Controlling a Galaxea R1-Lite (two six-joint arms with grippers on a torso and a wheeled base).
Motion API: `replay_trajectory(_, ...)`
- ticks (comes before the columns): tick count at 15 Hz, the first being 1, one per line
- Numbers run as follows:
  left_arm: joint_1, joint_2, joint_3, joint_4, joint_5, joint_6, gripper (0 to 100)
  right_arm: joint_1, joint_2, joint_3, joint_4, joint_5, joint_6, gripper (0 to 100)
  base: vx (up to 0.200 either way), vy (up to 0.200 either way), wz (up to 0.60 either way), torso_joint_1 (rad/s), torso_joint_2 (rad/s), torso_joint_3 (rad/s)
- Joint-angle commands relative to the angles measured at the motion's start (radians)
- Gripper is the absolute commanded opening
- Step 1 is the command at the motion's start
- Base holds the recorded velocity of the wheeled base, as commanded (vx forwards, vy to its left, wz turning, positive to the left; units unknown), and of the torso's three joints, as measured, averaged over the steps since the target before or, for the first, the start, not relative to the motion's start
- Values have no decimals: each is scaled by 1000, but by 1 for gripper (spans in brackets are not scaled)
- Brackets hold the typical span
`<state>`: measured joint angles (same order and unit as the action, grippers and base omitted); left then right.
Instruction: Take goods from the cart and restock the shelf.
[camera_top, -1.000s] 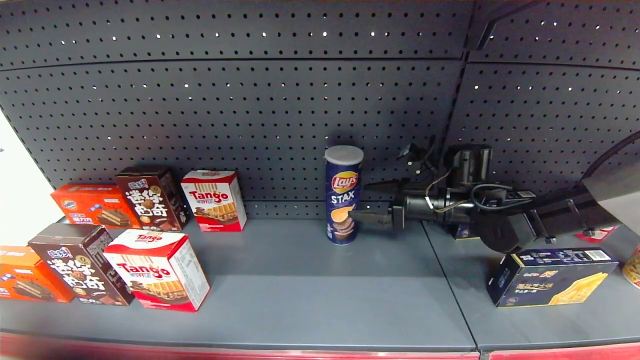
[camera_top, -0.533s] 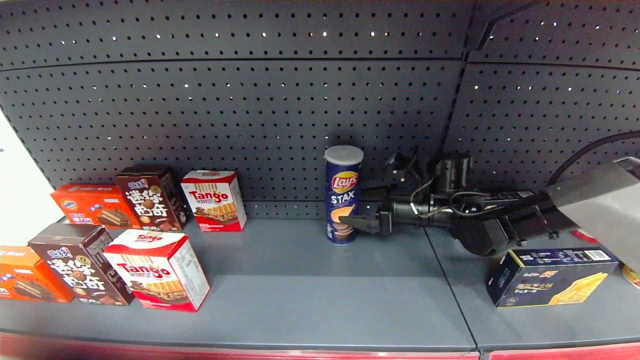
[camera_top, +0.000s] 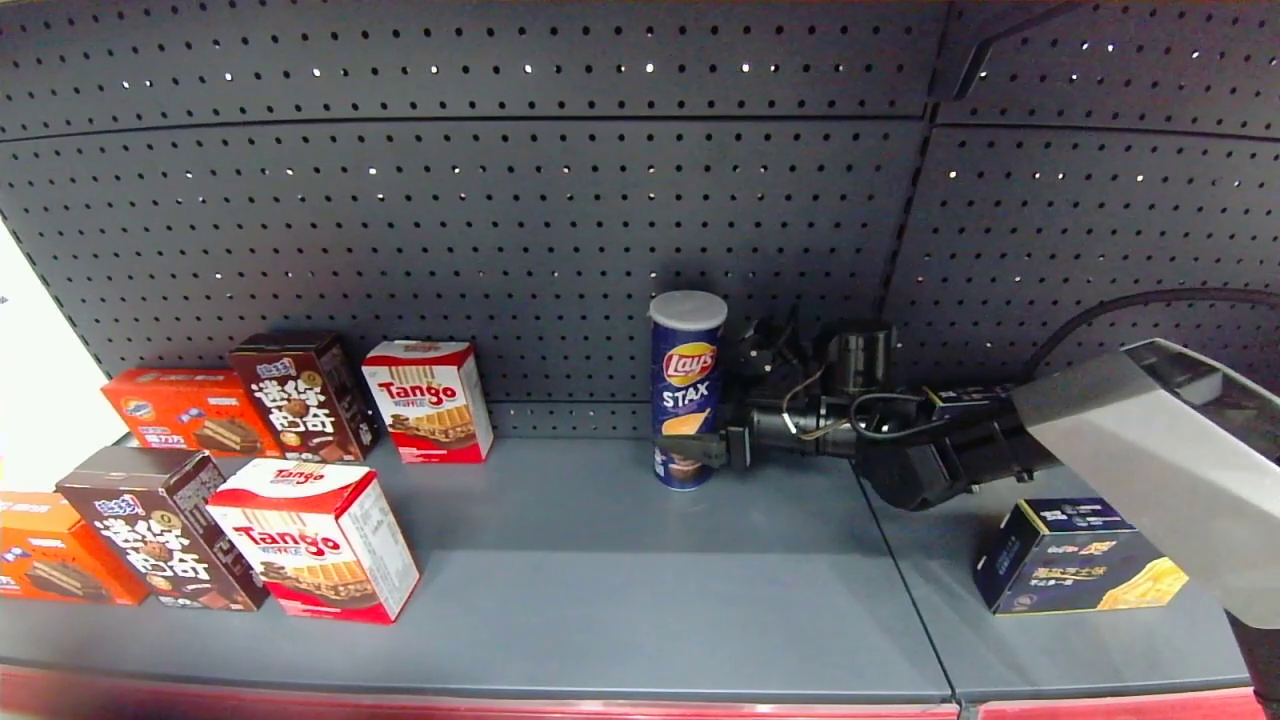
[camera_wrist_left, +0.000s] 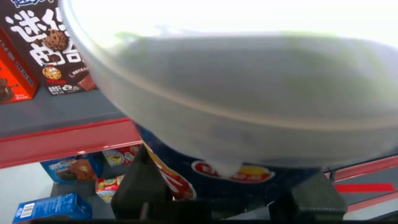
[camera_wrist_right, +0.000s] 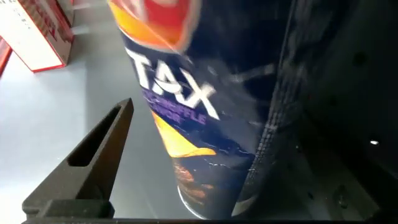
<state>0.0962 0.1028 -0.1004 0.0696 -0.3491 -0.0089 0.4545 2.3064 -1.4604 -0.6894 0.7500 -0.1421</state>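
Ok, shelf (camera_top: 600, 600): chips can (camera_top: 687, 390) stands upright mid-deck, just in front of the pegboard back (camera_top: 450, 220). Right gripper (camera_top: 700, 435) straddles its lower half with the jaws spread. The near finger (camera_wrist_right: 93, 162) is apart from the can wall, nothing held. I read this as a grip or nudge on the can. It's tall and narrow, so likely tippy: keep the fingers level, close evenly, don't shove it into the pegboard.

Containers: six closed cartons at the left end, e.g. front wafer box (camera_top: 320, 540), plus a dark blue box (camera_top: 1070, 570) lying in the right bay. Contents hidden. The chips can is lidded. Left gripper (camera_wrist_left: 227, 199) is clamped on a second chips can (camera_wrist_left: 236, 171), clear lid (camera_wrist_left: 236, 87) on, held out in front of the shelf's red edge.
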Motion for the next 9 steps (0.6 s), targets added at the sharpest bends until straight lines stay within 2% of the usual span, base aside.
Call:
replay_trajectory(1,0,0,1,-1,6,0,0,1,34,-17,-2,6,1,100,0,0,0,0,0,0)
replay_trajectory(2,0,0,2,1,9,0,0,3,36,-18,-2,2,1,100,0,0,0,0,0,0)
replay_trajectory(3,0,0,7,-1,9,0,0,12,31,-17,2,-15,3,0,0,0,0,0,0,0)
replay_trajectory(9,0,2,19,-8,10,-2,0,29,-41,48,8,-37,3,0,0,0,0,0,0,0)
